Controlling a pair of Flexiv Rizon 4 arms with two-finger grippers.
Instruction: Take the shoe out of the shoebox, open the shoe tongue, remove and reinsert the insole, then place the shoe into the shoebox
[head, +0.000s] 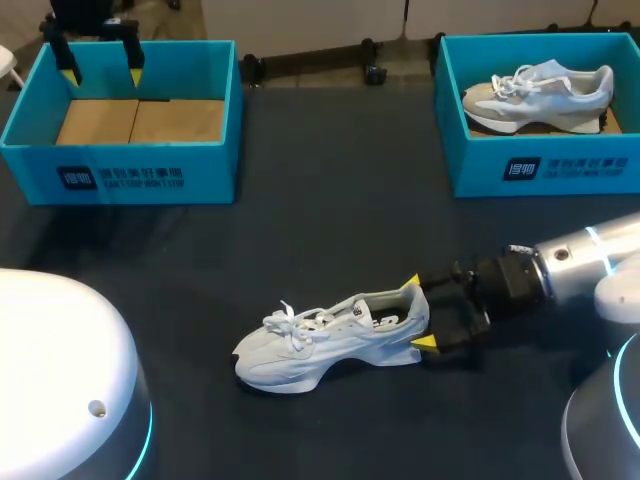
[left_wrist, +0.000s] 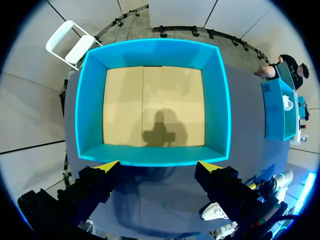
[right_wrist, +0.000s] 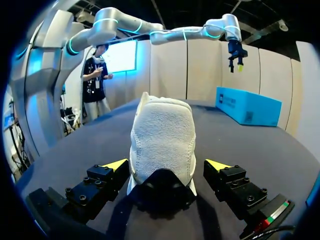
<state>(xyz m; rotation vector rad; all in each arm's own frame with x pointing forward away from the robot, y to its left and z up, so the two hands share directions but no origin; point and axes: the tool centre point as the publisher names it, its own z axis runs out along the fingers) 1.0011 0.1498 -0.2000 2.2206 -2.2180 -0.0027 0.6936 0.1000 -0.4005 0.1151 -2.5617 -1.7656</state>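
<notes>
You are looking at a pale, low-cut shoe lying on its sole on the dark cloth table, near the front and a little right of middle, with its toe pointing left and its white laces sitting loose over the tongue. The upper is showing a nubby, knitted texture at the heel, above a chunky moulded sole.

The right gripper is reaching in from the right with its fingers standing wide. The rounded heel is sitting between the yellow tips, and in the right wrist view you are seeing a small gap on each side, so the gripper has hold of nothing.

The left gripper is hanging over the far-left corner, above the left shoebox. Its fingers are spread wide too, with nothing between them. That box is a rectangular, teal, stiff-walled tray, and its flat tan cardboard floor is showing a crease down the middle.

At the far right, the right shoebox, matching in colour and shape, is holding a second shoe lying toe to the left.
</notes>
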